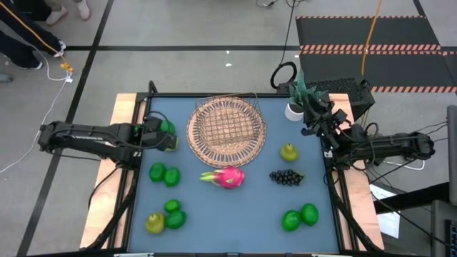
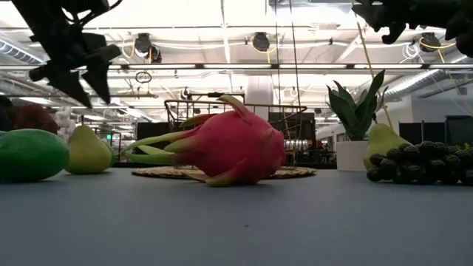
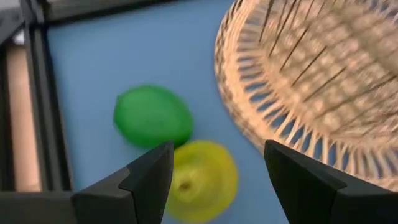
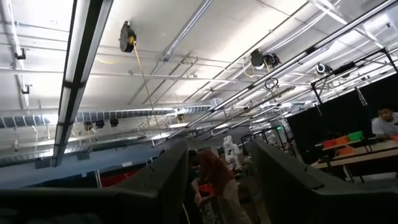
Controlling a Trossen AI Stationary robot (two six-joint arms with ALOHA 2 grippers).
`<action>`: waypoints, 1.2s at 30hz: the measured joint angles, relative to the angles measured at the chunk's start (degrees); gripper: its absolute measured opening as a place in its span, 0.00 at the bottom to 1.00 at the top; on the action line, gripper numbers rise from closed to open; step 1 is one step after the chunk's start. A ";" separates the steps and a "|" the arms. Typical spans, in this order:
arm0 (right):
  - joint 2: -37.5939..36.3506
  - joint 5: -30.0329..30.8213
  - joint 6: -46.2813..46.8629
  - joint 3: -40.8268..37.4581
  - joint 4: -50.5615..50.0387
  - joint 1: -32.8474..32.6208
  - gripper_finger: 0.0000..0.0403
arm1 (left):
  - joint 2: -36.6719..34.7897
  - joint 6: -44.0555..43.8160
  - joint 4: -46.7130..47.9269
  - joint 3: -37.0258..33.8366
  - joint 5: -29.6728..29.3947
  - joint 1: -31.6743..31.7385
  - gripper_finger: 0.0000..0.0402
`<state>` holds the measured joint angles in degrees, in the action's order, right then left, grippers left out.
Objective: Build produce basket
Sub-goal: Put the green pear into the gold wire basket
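The left gripper (image 1: pixel 171 135) hovers with fingers spread over a pear (image 3: pixel 202 179) and one green fruit (image 3: pixel 152 116), just left of the empty tan lattice basket (image 1: pixel 227 129); seven round green fruits in all, three pears, one dragon fruit (image 1: pixel 227 176), one grape bunch (image 1: pixel 286 177); the right gripper (image 1: pixel 308 107) points upward with fingers parted, holding nothing.

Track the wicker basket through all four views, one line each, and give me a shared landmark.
High view: basket sits at the table's far middle.
Low view: a flat rim strip and the wire frame above it show behind the dragon fruit.
Left wrist view: its woven edge fills one side.
Right wrist view: not in it.
Landmark: the dragon fruit, just in front of the basket.
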<state>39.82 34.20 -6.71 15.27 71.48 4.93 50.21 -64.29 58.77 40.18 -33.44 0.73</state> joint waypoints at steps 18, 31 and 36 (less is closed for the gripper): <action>1.21 0.00 1.98 0.00 -0.13 0.00 0.42 | 0.05 -0.38 4.14 -3.51 0.71 0.00 0.44; 1.37 0.00 2.94 0.00 -0.33 0.00 0.42 | 0.05 -0.51 3.97 -3.58 0.55 0.00 0.11; 1.37 0.00 2.90 0.00 -0.34 0.00 0.42 | 0.02 -0.28 3.96 -3.58 0.92 0.00 0.04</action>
<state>41.19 34.20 -3.81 15.27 71.13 4.93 50.24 -64.58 62.73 36.60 -32.52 0.73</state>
